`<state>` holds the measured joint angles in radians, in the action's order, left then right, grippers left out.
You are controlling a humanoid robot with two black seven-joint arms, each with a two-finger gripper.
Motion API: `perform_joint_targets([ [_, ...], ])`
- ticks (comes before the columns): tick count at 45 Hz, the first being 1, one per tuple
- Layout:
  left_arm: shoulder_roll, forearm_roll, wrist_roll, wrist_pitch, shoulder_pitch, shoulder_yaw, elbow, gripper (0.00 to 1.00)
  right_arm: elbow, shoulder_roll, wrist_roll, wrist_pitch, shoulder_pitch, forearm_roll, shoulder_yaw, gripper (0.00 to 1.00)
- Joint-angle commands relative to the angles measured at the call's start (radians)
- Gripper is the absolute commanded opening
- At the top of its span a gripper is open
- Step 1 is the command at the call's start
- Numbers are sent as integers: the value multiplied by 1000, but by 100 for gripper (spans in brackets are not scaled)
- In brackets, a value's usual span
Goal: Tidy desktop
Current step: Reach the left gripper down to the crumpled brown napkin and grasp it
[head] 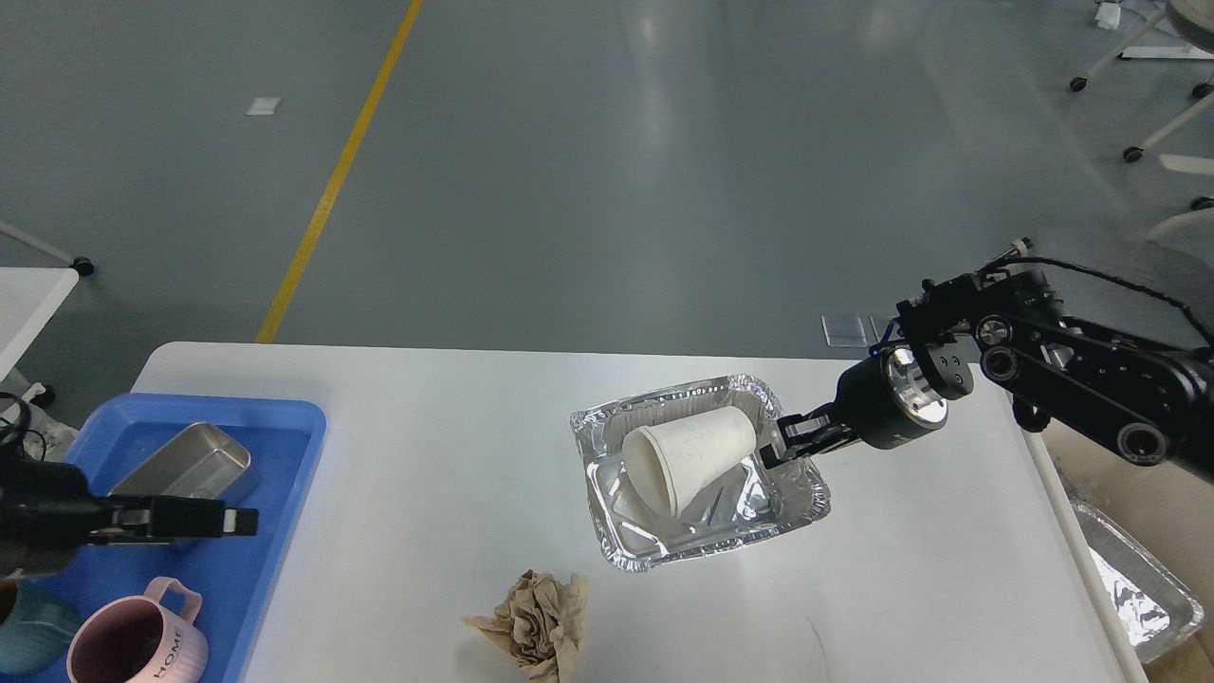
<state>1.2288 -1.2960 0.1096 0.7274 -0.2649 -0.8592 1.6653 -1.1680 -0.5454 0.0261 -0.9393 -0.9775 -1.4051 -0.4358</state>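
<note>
A foil tray is held up above the white desktop [427, 455] right of centre, with a white paper cup [688, 455] lying on its side inside. My right gripper [776, 451] is shut on the foil tray's right rim. A crumpled brown paper ball [536, 621] lies near the front edge. My left gripper [242, 521] hovers over the blue tray [285, 446] at the left, holding nothing that I can see. Its fingers read as one dark bar.
In the blue tray are a steel box [194, 465], a pink mug [128, 640] and a teal cup [28, 631]. Another foil tray [1138, 588] lies in a bin beyond the desktop's right edge. Grey floor lies behind the desktop.
</note>
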Motion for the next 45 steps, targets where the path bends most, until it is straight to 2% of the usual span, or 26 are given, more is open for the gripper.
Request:
perform_joint_targets([
  [1,-242,-32,-198,4,-26,20,-16,80,4,2,0,-1,0,0,0,0],
  [5,-408,-83,-258,4,-54,63,-56,80,4,1,0,-1,0,0,0,0],
  [8,-514,-121,-260,4,-95,116,-111,80,4,-1,0,-1,0,0,0,0],
  [9,-514,-121,-260,4,-96,117,-111,80,4,-1,0,-1,0,0,0,0],
  [10,-584,-144,-261,0,-130,176,-171,80,4,-2,0,-1,2,0,0,0],
  [12,-606,-152,-261,-2,-140,198,-190,80,4,-2,0,-1,2,0,0,0],
  [13,-656,-172,-260,-8,-164,241,-235,80,4,-2,0,-1,3,0,0,0],
  [29,-911,-302,-260,-36,-209,307,-418,80,8,1,0,-1,16,-3,0,0],
  [35,-973,-325,-260,-45,-206,308,-430,79,8,1,0,-1,16,-3,2,0],
  [45,-1014,-353,-275,-45,-208,361,-457,65,8,1,0,-1,16,-5,2,0],
])
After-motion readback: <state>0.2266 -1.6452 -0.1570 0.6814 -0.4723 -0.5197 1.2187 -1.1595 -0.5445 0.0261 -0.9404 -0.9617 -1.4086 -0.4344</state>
